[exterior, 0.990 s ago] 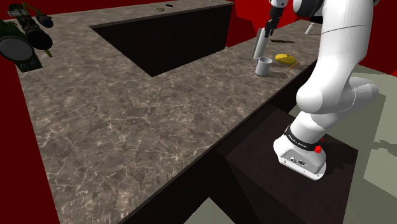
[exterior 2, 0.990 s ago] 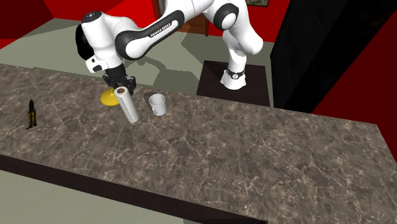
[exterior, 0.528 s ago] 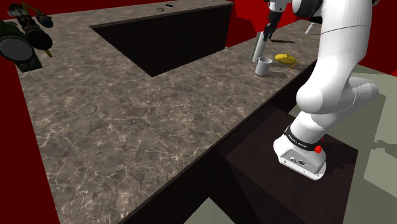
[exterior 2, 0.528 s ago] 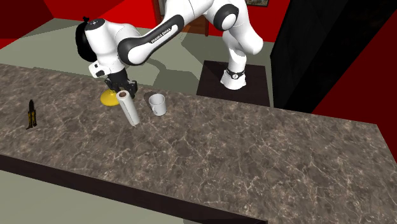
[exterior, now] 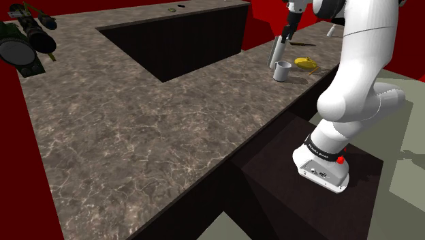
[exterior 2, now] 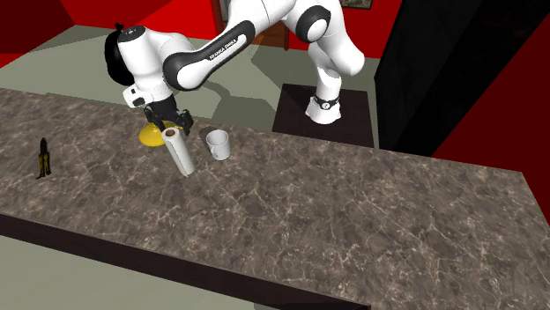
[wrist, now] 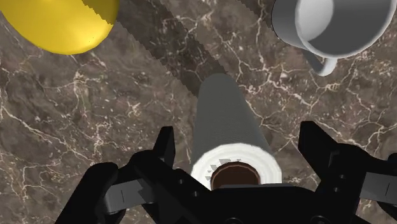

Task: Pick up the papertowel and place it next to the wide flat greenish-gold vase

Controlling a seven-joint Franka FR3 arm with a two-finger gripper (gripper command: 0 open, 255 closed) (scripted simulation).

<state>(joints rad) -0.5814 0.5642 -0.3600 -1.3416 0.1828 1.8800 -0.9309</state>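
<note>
Papertowel point(exterior 2: 179, 151) on veined counter point(exterior 2: 353, 211) (red walls point(exterior 2: 516, 114)).

Counted: one roll point(exterior 2: 180, 152), one mug point(exterior 2: 218, 145), one yellow vase point(exterior 2: 150, 135). Also one small dark tool point(exterior 2: 43, 158) and one dark device point(exterior: 22, 42).

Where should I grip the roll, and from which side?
Grip the roll near its top end, coming down from above with the fingers across its round sides. It stands on end, core up, and the open gripper straddles it. The vase and mug stand close by, so a low sideways approach looks cramped.
</note>
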